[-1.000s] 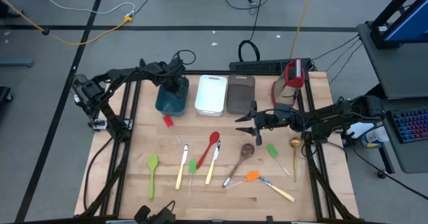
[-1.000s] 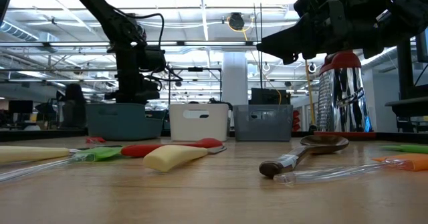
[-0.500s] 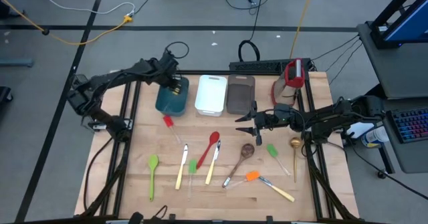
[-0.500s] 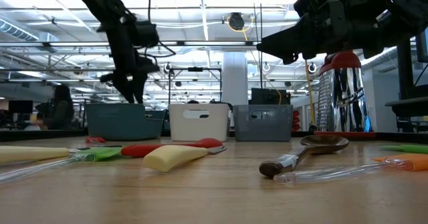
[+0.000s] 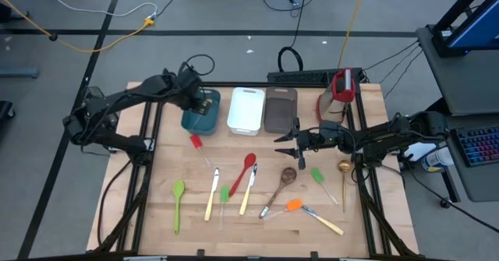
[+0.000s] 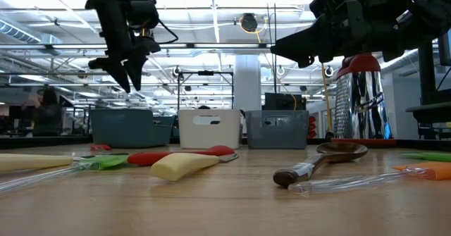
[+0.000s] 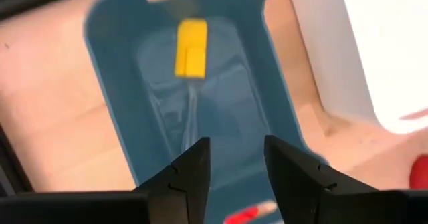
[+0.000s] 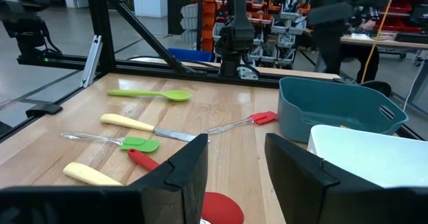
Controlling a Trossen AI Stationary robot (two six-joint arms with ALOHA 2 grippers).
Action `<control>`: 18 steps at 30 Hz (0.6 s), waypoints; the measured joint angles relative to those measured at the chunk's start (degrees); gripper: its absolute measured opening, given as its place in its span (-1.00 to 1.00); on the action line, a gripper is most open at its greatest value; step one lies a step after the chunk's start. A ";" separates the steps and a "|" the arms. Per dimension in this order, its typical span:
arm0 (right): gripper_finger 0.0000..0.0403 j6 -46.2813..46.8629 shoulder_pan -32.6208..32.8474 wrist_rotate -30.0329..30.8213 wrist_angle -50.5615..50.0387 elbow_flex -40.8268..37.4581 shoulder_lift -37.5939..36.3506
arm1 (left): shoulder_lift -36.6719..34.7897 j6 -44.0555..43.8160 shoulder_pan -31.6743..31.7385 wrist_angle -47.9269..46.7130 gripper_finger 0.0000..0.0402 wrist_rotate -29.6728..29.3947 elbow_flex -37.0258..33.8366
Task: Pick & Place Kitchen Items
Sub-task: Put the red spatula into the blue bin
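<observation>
Left gripper [image 7: 231, 174] hangs above the teal tray [image 5: 201, 118], fingers parted, holding nothing. Yellow spatula [image 7: 190, 47] lies inside that tray, directly below the fingers. Right gripper [image 5: 282, 144] hovers near the red spoon [image 5: 245, 170], fingers apart, empty.

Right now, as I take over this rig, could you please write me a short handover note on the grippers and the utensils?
Left gripper: open and empty, raised over the teal tray.
Right gripper: open and empty, hovering above the table in front of the grey-brown tray.
Done: a yellow spatula lies in the teal tray.
Left on the table: red spatula, green spoon, red spoon, three pale-handled knives, wooden spoon, two green spatulas, orange spatula, gold spoon.
The white tray looks empty.
</observation>
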 joint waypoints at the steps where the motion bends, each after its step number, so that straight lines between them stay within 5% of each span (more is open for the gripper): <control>1: -0.30 0.00 0.01 0.00 0.01 0.00 0.00 | 0.05 -0.30 -0.62 -1.10 -0.28 0.33 0.00; 18: -0.30 0.02 0.00 0.01 0.00 0.00 0.00 | 0.03 -9.78 -12.19 -11.19 -0.28 4.06 0.00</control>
